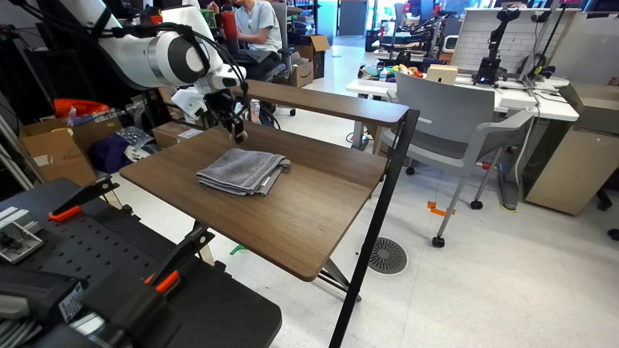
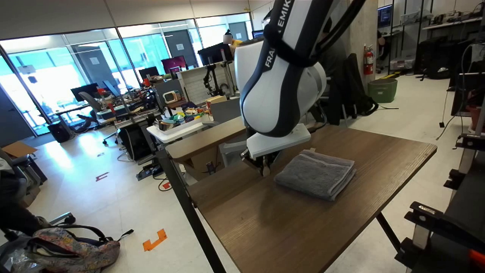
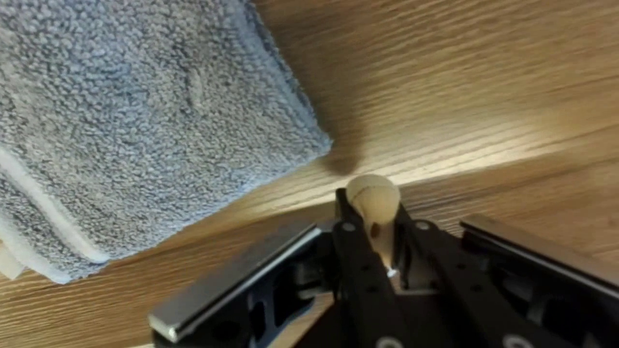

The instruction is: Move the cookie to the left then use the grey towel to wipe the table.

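My gripper (image 3: 371,203) is shut on the cookie (image 3: 375,192), a small tan rounded lump pinched between the black fingertips. The lump's rounded end sticks out past them. In both exterior views, the cookie (image 1: 243,137) (image 2: 266,171) shows at the tip of the downward-pointing gripper, close to the tabletop; whether it touches the wood I cannot tell. Beside it lies the grey towel (image 1: 242,170) (image 2: 316,174), folded into a thick rectangle with a lighter stripe. One towel corner comes near the gripper in the wrist view (image 3: 159,111). Both are over the brown wood-grain table (image 1: 300,217) (image 2: 303,227).
A raised brown shelf (image 1: 329,100) runs along one long side of the table, joined to a slanted black metal leg (image 1: 372,232). A black bench (image 1: 217,299) with clamps stands along the opposite side. Beyond the shelf is a grey chair (image 1: 445,106).
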Motion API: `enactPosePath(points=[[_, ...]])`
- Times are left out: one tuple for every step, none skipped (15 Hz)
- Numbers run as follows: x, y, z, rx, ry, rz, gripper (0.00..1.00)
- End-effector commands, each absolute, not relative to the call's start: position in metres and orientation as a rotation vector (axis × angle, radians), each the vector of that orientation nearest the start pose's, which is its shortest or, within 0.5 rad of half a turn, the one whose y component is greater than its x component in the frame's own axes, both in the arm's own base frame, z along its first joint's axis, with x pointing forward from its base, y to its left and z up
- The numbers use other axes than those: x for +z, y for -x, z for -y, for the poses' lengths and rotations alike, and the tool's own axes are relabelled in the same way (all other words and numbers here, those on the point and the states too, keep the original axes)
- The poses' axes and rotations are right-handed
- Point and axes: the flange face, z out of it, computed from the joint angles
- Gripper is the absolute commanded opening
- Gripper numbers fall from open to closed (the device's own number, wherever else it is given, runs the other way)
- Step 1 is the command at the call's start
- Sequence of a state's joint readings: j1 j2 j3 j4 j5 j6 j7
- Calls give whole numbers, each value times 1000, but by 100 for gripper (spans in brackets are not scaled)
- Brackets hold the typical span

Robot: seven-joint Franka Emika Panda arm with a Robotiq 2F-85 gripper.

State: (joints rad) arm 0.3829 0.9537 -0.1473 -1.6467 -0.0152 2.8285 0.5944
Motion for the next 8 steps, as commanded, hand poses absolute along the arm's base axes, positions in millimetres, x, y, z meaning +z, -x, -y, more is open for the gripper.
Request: enactPosePath(points=[[91, -653, -194, -483, 3081, -286, 1], [89, -654, -200, -497, 3071, -261, 3], [85, -658, -208, -514, 3055, -233, 3], [83, -661, -213, -533, 3035, -216, 3], [78, -666, -219, -527, 3020, -195, 3], [74, -669, -223, -525, 3012, -176, 3], [69, -674, -227, -521, 3005, -169, 3], [65, -678, -230, -528, 2997, -164, 3]])
